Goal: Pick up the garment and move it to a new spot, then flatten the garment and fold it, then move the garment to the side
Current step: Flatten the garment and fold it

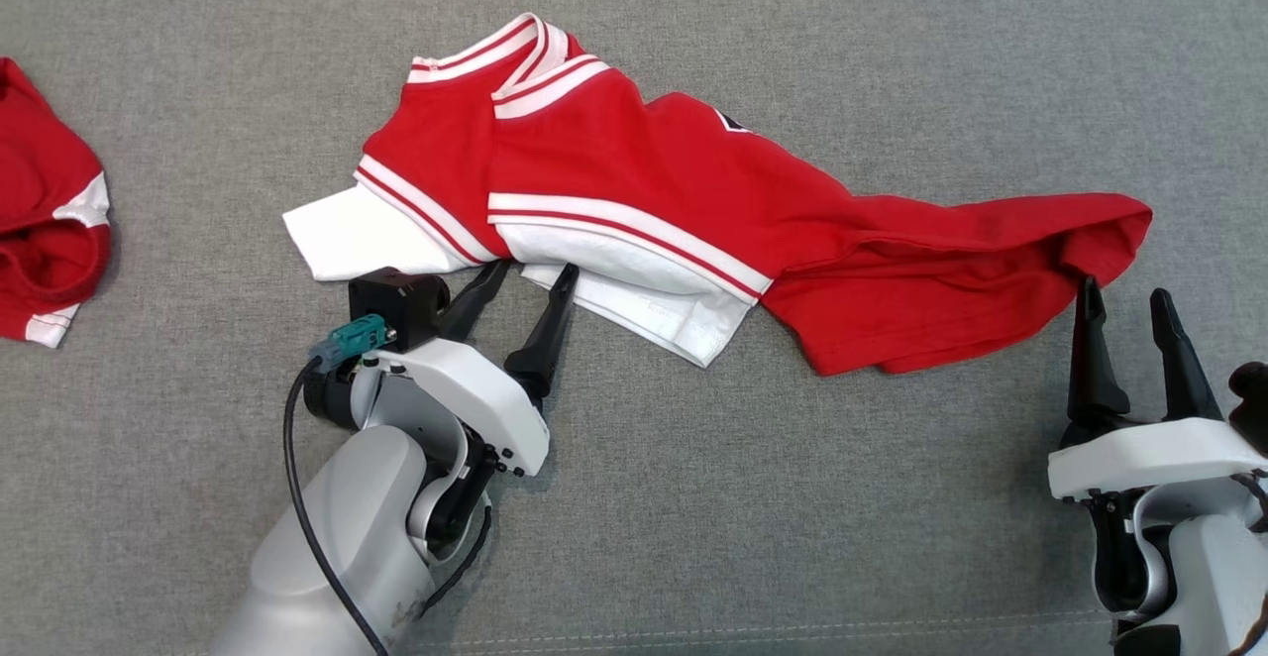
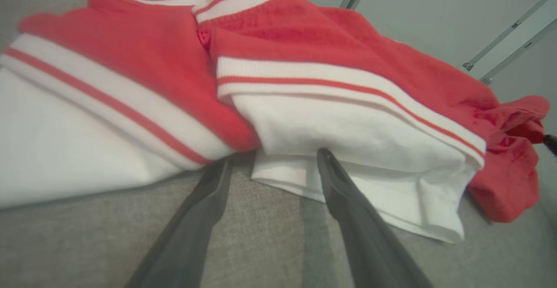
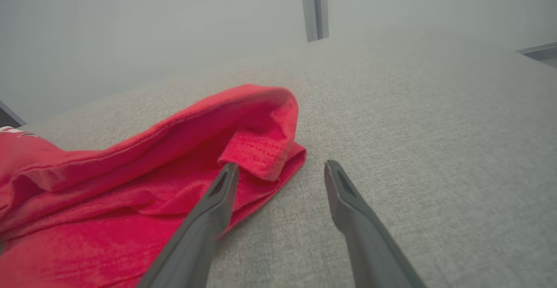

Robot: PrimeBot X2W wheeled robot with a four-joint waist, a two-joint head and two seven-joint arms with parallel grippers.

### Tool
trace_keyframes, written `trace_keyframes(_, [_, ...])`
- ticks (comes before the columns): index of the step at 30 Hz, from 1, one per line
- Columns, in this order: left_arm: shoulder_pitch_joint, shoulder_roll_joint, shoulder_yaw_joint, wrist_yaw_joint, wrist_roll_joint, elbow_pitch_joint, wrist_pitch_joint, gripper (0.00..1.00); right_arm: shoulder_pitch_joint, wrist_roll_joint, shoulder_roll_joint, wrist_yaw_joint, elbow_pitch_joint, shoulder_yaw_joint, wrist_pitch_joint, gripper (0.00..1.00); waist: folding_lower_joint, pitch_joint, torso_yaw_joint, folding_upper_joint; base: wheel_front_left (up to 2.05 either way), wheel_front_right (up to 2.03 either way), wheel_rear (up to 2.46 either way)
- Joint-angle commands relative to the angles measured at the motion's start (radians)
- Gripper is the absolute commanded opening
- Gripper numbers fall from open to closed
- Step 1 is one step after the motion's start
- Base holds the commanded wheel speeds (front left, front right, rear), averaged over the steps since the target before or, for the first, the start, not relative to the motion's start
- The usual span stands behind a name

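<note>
My left pincer (image 1: 535,272) and right pincer (image 1: 1123,291) stand wide open, empty, at each end of the long shirt (image 1: 644,170).

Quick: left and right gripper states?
Left gripper: open, empty, fingertips at the white edge of the garment.
Right gripper: open, empty, at its red hem.

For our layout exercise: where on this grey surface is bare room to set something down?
The grey surface lies bare between the left tool and right tool, between the jersey and the second red garment, and beyond the collar. Crowded along the jersey's near edge.
</note>
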Motion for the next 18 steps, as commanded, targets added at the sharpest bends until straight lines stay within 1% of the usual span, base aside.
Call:
trace_keyframes(1, [0.003,0.013,0.011,-0.012,-0.014,0.007,0.034,0.69,-0.018,0.014,-0.011,0.001,-0.005,0.026,-0.013,0.97,0.0,-0.004,0.001,-0.0001,0.0,0.0,0.0])
trace_keyframes(2, [0.004,0.014,0.007,-0.012,-0.015,0.005,0.045,0.64,-0.021,0.014,-0.012,0.001,0.002,0.03,-0.013,0.92,0.0,-0.007,0.001,-0.0001,0.0,0.0,0.0])
trace_keyframes(4, [0.009,0.013,0.002,-0.015,-0.024,-0.003,0.066,0.48,-0.027,0.022,-0.012,0.001,0.019,0.036,-0.013,0.92,0.0,-0.012,0.002,-0.0001,0.0,0.0,0.0])
trace_keyframes(5, [0.011,0.016,0.0,-0.014,-0.024,-0.008,0.071,0.42,-0.032,0.024,-0.014,0.001,0.026,0.04,-0.013,0.72,0.0,-0.015,0.001,-0.0001,0.0,0.0,0.0])
trace_keyframes(6, [0.013,0.016,0.0,-0.015,-0.029,-0.016,0.077,0.21,-0.037,0.022,-0.018,0.001,0.029,0.044,-0.013,0.52,0.0,-0.015,0.001,-0.0001,0.0,0.0,0.0])
trace_keyframes(7, [0.015,0.017,-0.001,-0.016,-0.032,-0.024,0.083,0.0,-0.042,0.026,-0.019,0.001,0.036,0.049,-0.013,0.47,0.0,-0.016,0.001,-0.0001,0.0,0.0,0.0])
trace_keyframes(11, [0.012,0.024,-0.012,-0.016,-0.038,-0.052,0.123,0.0,-0.068,0.039,-0.029,0.001,0.073,0.069,-0.013,0.43,0.0,-0.014,0.0,-0.0001,0.0,0.0,0.0])
trace_keyframes(13, [0.005,0.026,-0.018,-0.018,-0.044,-0.064,0.151,0.0,-0.079,0.05,-0.035,0.001,0.102,0.083,-0.013,0.43,0.0,-0.014,0.002,-0.0001,0.0,0.0,0.0])
trace_keyframes(18, [-0.026,0.038,-0.024,-0.012,-0.047,-0.1,0.204,0.0,-0.104,0.07,-0.06,0.001,0.137,0.104,-0.013,0.38,0.0,-0.017,0.002,-0.0001,0.0,0.0,0.0])
